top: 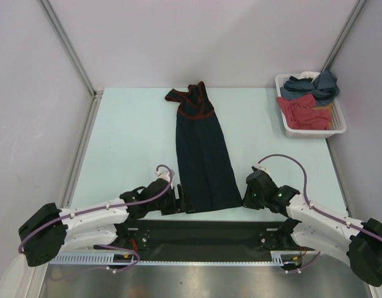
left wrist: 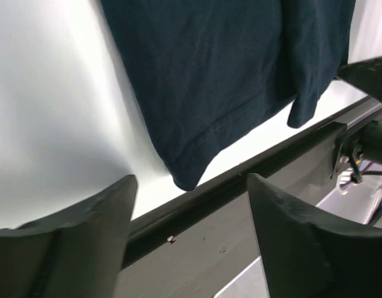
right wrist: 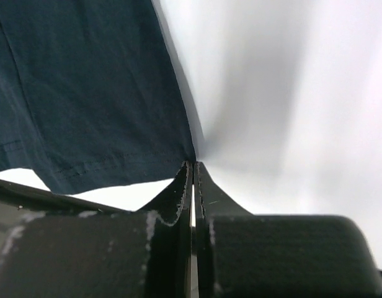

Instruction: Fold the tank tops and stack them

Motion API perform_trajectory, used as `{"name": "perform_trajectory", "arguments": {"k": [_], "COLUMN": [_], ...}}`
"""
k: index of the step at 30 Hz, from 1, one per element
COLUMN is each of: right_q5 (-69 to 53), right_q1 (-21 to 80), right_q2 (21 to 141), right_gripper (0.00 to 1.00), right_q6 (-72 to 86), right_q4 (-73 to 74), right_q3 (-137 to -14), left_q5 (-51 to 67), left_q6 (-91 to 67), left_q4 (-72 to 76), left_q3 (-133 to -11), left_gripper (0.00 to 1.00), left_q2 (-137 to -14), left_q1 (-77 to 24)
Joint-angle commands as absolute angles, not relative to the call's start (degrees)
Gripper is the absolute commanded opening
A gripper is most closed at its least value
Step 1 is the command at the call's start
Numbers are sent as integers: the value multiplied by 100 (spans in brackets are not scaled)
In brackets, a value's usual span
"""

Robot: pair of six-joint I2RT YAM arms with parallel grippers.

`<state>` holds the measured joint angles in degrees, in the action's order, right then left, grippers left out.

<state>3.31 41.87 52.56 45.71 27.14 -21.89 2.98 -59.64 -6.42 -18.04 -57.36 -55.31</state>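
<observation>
- Top external view: navy tank top [top: 203, 155] lies flat lengthwise on the table [top: 129, 136], straps far, hem at the near edge; slate-blue tank top [top: 315, 87] sits in the basket [top: 337, 118] beside a red garment [top: 302, 112]
- left gripper [left wrist: 191, 183] released, jaws wide just short of the left hem corner
- right gripper [right wrist: 194, 166] clenched at the right hem corner; the cloth meets its tips; whether it is pinched, cannot tell

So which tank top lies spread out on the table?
The dark navy one with reddish trim; the slate-blue one sits crumpled in the white basket.
</observation>
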Motion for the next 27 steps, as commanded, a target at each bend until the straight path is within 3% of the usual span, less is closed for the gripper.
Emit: {"name": "perform_trajectory", "arguments": {"k": [1,3,7,11,13,14,27], "right_q5": [528,554,650,668,720,756,1098], "right_q1": [4315,4403,4588,4667,4684,4685,5080], "right_q2": [5098,5071,5089,5106,5107,5098,4650], "right_gripper": [0,0,0,0,0,0,0], "right_q6": [4720,4746,4799,4808,4808,4808,4896], "right_q4": [3015,2997,2979,2936,2971,3084,4025], "right_q3": [-2312,-2312,-2338,-2364,-2417,-2460,-3182], "left_q5": [26,18,-176,-281,-290,-307,-571], "left_q6": [-6249,-6267,-6398,-6521,-6530,-6539,-7470], "left_q4": [-562,-501,-422,-151,-175,-315,-958], "left_q3": [-1626,-1609,-1608,-1512,-1564,-1591,-1705], "left_gripper": [76,67,59,33,7,0,0], "left_q2": [-5853,-5923,-6169,-6442,-6530,-6495,-5713], "left_q1": [-5607,-5607,-5634,-5660,-5678,-5695,-6943]}}
